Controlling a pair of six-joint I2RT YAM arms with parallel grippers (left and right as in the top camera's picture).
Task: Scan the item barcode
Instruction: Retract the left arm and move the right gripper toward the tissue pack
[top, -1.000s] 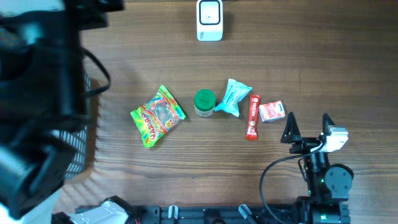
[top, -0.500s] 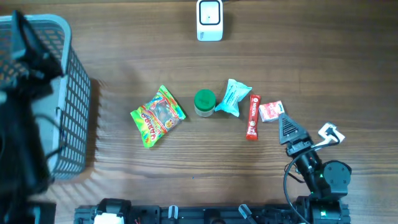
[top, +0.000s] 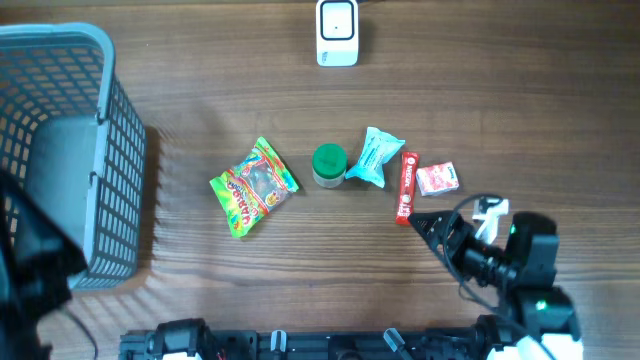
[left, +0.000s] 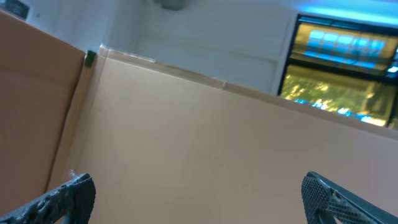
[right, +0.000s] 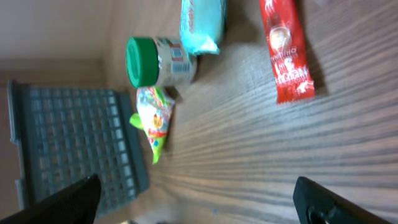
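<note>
Only overhead, white scanner (top: 337, 32), top centre

The right arm's fingers (top: 422, 222) hang just beside the lower end of the red bar (top: 406, 185).

Your robot's two arms, mostly black

Your chunky black right arm (top: 525, 270) has a small white block (top: 490, 212) close to its pointed black fingers (top: 435, 228). A thin black cable (top: 465, 285) curls beside it. Your left arm (top: 30, 270) shows only as a big dark blur. Up close, the left fingers (left: 62, 199) look dark grey and bumpy, and the right fingers (right: 329, 202) look plain black.
</note>
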